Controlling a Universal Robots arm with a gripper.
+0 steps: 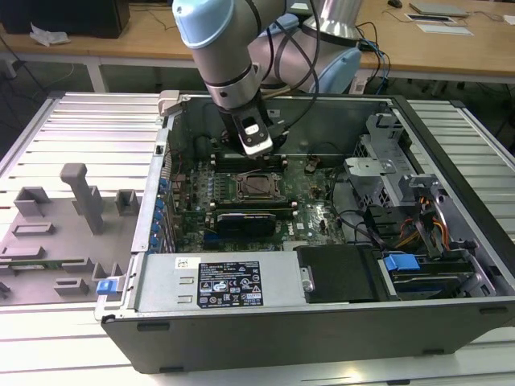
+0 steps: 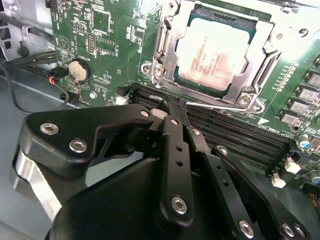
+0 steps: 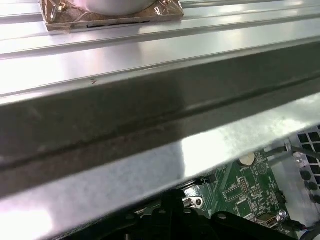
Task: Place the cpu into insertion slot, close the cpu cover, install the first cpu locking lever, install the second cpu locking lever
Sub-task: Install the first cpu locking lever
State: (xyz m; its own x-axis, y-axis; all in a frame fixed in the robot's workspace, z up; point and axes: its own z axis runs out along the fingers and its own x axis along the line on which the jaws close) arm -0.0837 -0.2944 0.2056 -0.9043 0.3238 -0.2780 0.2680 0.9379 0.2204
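The cpu (image 2: 214, 50), pale silver-beige, lies flat in the insertion slot (image 1: 259, 186) on the green board. The cpu cover (image 2: 167, 47), a metal frame with a square window, is down over the chip's edges. A thin wire locking lever (image 2: 220, 106) runs along the socket's side nearest my gripper. My gripper (image 2: 168, 107) is shut, its black fingers meeting at one end of that lever; whether they pinch it I cannot tell. In the exterior view my gripper (image 1: 257, 148) hangs inside the open case, just beyond the socket.
Black memory slots (image 2: 240, 134) lie under my fingers, beside the socket. A coin battery (image 2: 77, 70) and black cables (image 2: 30, 60) are beside them. The case wall (image 3: 150, 115) stands close. A power supply (image 1: 233, 281) and a drive cage (image 1: 386, 173) fill the case's other sides.
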